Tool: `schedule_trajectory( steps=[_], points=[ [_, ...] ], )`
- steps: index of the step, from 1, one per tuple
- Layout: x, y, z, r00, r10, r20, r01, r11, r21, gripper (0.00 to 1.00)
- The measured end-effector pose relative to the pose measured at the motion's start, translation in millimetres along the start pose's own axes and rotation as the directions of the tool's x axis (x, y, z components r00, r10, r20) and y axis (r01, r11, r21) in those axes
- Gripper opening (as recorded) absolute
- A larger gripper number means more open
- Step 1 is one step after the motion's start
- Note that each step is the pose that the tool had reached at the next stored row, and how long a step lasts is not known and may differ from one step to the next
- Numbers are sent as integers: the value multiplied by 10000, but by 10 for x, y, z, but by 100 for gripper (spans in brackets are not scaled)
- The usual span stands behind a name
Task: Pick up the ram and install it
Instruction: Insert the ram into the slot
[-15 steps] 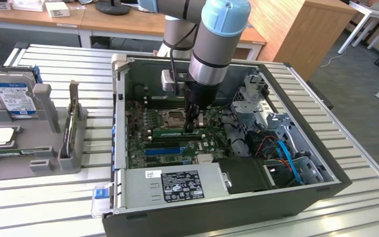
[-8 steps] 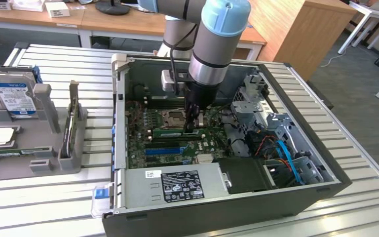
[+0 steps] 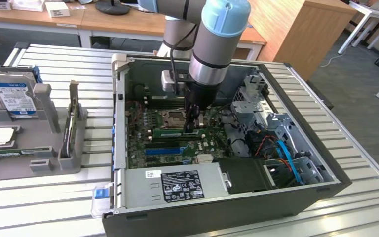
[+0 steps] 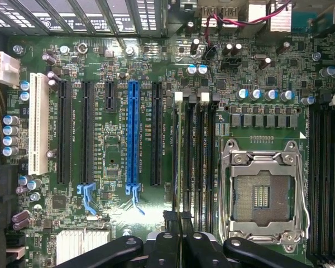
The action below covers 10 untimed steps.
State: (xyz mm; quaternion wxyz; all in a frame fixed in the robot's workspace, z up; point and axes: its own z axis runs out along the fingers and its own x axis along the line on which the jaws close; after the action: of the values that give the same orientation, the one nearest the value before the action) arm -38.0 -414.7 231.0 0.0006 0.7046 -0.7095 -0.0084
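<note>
The ram (image 3: 171, 132) is a narrow green stick standing on its long edge among the memory slots of the motherboard (image 3: 151, 143), just in front of the open processor socket (image 3: 174, 117). My gripper (image 3: 191, 127) reaches straight down into the open computer case and is shut on the stick's end nearest the exterior view's right. In the wrist view my gripper (image 4: 180, 237) has its black fingers (image 4: 166, 245) pressed together over the row of memory slots (image 4: 198, 151), beside the socket (image 4: 262, 192). There the stick is edge-on and hard to tell from the slots.
The case wall (image 3: 308, 187) surrounds the board, with a power supply (image 3: 176, 185) in front and drive cages with cables (image 3: 275, 143) at the exterior view's right. A grey fixture (image 3: 35, 160) at the left holds a hard drive (image 3: 12, 96) and a square processor chip (image 3: 0, 137).
</note>
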Motion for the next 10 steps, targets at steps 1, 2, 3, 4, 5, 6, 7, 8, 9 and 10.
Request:
schedule_trajectory(
  steps=[1,2,3,4,5,6,7,8,9,10],
  points=[
    [0,0,0,10000,0,0,0,10000,0,12],
    [0,0,0,10000,0,-1,0,10000,0,12],
    [0,0,0,10000,0,0,0,10000,0,12],
    [0,0,0,10000,0,0,0,10000,1,12],
    [0,0,1,10000,0,0,0,10000,0,12],
    [0,0,4,10000,0,2,0,10000,1,12],
    [0,0,7,10000,0,2,0,10000,3,12],
    [0,0,6,10000,0,1,0,10000,3,12],
    [0,0,6,10000,0,0,0,10000,2,12],
    [0,0,6,10000,0,-1,0,10000,2,12]
  ],
)
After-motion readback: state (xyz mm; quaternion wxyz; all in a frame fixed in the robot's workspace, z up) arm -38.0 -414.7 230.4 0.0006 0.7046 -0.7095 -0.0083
